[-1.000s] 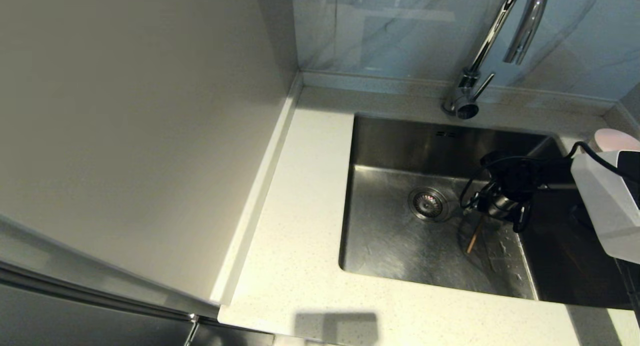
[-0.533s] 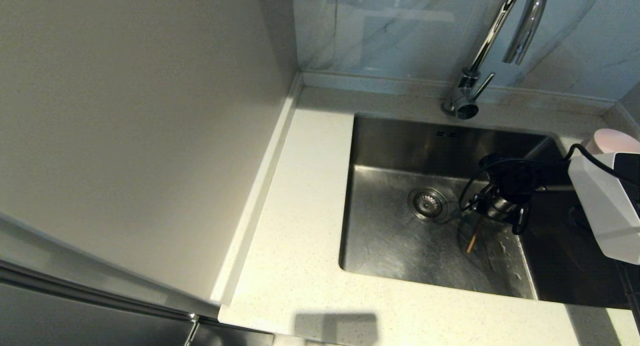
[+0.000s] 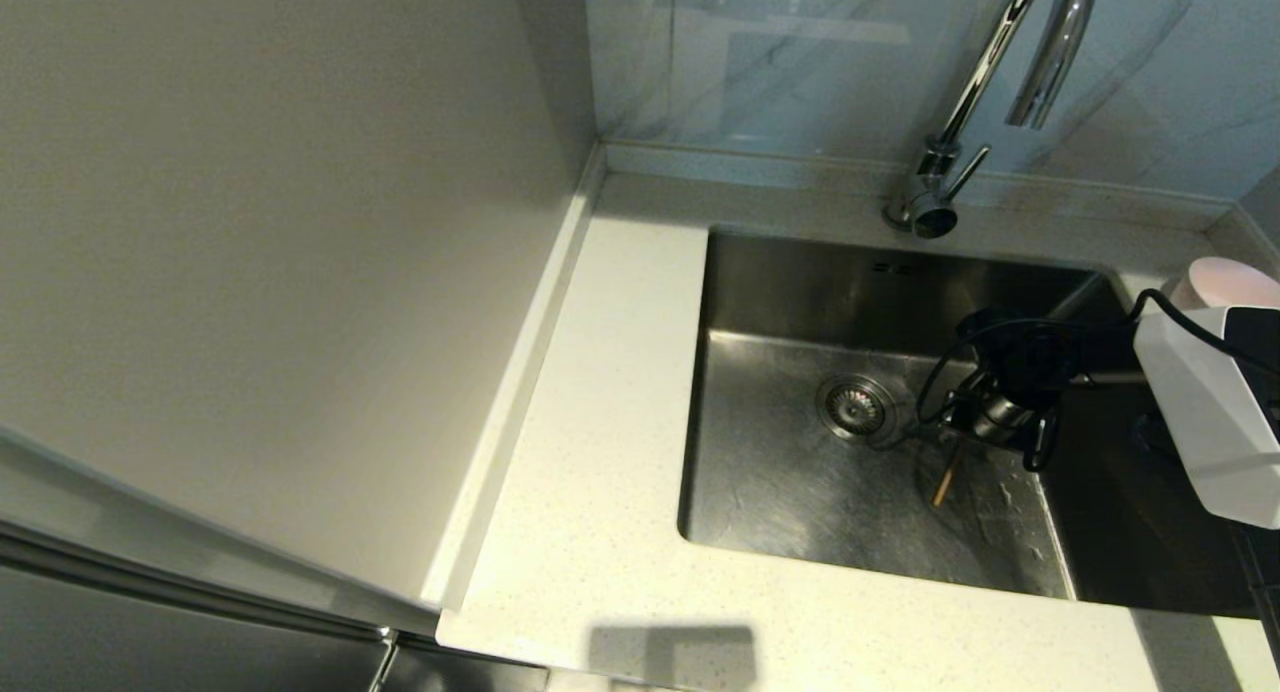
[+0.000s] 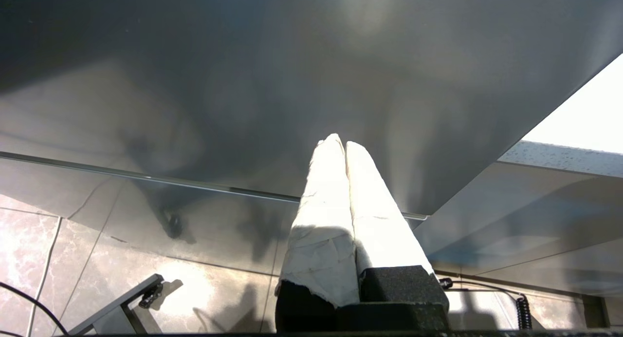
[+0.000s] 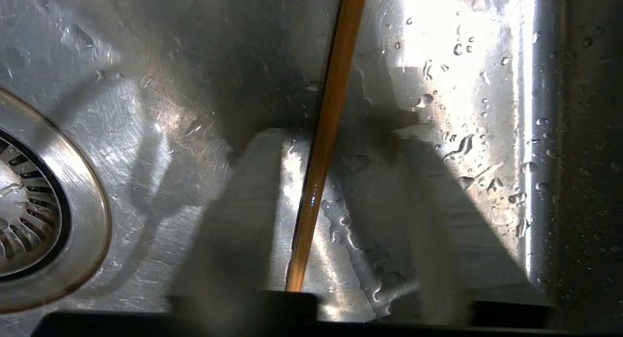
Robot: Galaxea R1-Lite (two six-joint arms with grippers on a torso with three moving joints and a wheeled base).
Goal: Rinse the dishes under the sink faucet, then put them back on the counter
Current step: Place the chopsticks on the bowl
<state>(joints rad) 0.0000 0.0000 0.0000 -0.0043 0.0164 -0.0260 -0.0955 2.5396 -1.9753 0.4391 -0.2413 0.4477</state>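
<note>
I see one chopstick point(image 3: 945, 476) lying flat on the wet floor of the sink point(image 3: 800, 492), right of the drain point(image 3: 856, 408) and near the basin's right wall. In the head view its long axis runs front to back with a slight lean, the near tip angled a little toward my left, the far end hidden under my right gripper point(image 3: 985, 417). From the right wrist camera the chopstick point(image 5: 321, 152) runs lengthwise through the gap between the two fingers point(image 5: 243, 200), closer to the finger on the drain point(image 5: 29, 205) side, and I cannot tell whether it touches that one; the other finger stands clearly off it. The jaws are partly open and closing, gripping nothing, with the fingertips low over the steel. My right arm reaches in from the right over the basin edge, wrist bent down, its cable looped above the gripper. A pale pink bowl point(image 3: 1215, 280) sits on the counter point(image 3: 600, 532) at the sink's far right corner, partly behind my arm's white housing. The faucet point(image 3: 1000, 82) stands at the back edge, spout curving over the basin. My left gripper point(image 4: 339, 144) is parked below counter level by a cabinet front, fingers pressed together, empty.
</note>
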